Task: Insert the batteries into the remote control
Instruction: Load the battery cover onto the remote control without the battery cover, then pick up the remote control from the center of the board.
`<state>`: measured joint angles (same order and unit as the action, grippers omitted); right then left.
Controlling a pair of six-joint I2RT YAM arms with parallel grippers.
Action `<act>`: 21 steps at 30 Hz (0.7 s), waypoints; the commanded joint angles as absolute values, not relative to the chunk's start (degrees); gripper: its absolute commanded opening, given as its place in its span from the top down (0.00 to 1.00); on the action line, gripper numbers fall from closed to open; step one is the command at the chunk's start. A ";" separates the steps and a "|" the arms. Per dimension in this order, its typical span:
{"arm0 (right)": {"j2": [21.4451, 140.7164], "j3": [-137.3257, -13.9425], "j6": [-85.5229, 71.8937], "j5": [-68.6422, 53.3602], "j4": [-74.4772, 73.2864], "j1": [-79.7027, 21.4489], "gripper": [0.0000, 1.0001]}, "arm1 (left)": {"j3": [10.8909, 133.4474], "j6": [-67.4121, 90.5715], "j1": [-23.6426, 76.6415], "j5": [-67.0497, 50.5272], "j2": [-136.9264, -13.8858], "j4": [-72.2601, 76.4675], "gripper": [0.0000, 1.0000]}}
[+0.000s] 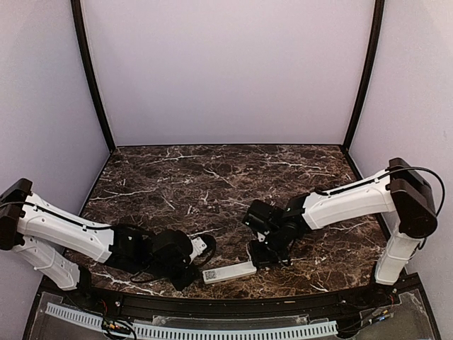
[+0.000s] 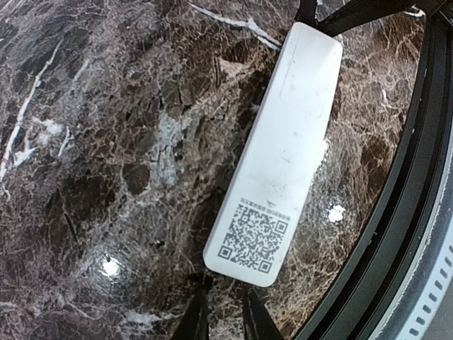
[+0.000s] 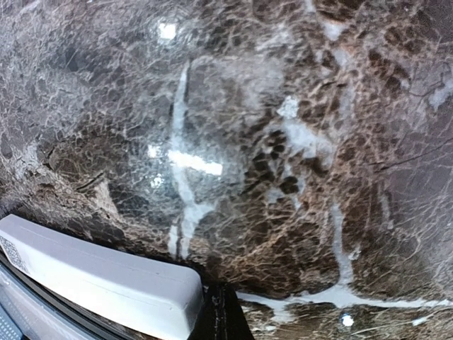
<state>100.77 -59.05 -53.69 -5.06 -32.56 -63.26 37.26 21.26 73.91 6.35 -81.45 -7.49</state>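
Note:
The remote control (image 1: 230, 272) lies flat near the table's front edge, a slim white bar with its QR-code label side up (image 2: 283, 156). Just off its label end is my left gripper (image 2: 225, 306), its two dark fingers (image 2: 192, 322) a little apart with only marble between them, touching nothing. At the remote's other end my right gripper (image 3: 224, 312) is shut and empty, its tip down on the marble right beside the white corner (image 3: 106, 280). In the top view the left gripper (image 1: 200, 263) and right gripper (image 1: 256, 256) flank the remote. The batteries are out of view.
The dark marble table (image 1: 212, 184) stretches back to pale enclosure walls (image 1: 226, 71). A black rail (image 2: 396, 212) runs along the front edge close in front of the remote, with a white slotted strip (image 1: 191, 329) beyond it.

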 commanded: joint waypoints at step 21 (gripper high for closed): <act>102.95 -74.89 25.53 -16.40 -29.43 -69.11 0.22 | 35.41 22.53 68.25 29.78 -46.64 -16.35 0.16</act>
